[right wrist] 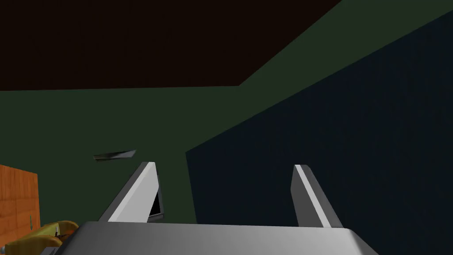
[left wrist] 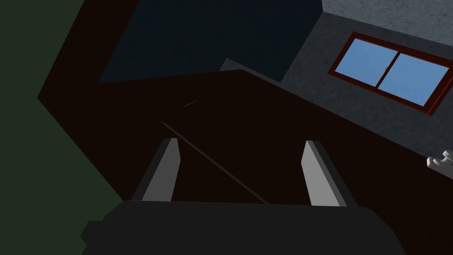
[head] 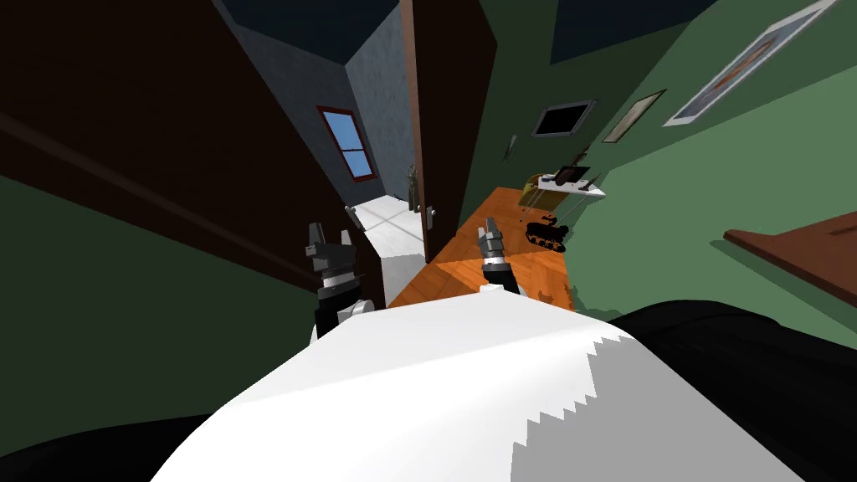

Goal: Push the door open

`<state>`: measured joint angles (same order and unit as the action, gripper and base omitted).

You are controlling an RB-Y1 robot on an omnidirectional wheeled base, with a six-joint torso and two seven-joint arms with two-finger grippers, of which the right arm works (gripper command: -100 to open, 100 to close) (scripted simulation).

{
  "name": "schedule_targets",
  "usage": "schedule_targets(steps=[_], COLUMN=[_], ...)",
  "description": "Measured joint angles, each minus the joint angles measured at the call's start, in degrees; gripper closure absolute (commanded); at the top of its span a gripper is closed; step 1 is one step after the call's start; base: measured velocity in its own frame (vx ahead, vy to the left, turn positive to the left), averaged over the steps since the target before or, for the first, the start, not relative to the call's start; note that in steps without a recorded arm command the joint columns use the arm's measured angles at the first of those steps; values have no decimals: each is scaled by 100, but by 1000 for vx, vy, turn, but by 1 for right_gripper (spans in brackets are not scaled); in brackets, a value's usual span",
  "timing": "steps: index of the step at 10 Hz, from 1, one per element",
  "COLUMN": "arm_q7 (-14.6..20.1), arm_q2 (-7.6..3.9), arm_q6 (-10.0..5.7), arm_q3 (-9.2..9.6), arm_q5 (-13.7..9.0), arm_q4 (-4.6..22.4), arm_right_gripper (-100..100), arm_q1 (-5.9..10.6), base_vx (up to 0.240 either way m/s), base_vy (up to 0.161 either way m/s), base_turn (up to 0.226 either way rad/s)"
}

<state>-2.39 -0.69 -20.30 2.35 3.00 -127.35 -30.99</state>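
Door (head: 209, 125), a dark brown leaf on the robot's left, ends at a gap onto a grey room with a window (head: 347, 142); a second dark leaf (head: 448, 109) stands across the gap. Left gripper (head: 330, 233) faces the door, fingers spread and empty. Right gripper (head: 490, 224) hangs likewise parted over the orange floor (head: 519, 276), and a pale handle (head: 352, 215) sits at the door's edge.

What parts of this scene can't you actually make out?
- Head view: the room past the dark brown door is mostly hidden by it.
- Head view: dark objects on the white table are too small to name.
- Right wrist view: a yellowish object is cut off at the picture's edge.
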Motion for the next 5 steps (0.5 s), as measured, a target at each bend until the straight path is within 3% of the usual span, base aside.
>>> schedule_targets(steps=[1, 5], arm_q7=[-18, 106], arm_q2=[-25, -181], arm_q6=[-42, 125], arm_q3=[46, 205], arm_q5=[-17, -31], arm_q4=[124, 509], arm_right_gripper=[-100, -100], arm_q1=[46, 321], base_vx=[147, 119], base_vy=[-106, -114], base_turn=[71, 86])
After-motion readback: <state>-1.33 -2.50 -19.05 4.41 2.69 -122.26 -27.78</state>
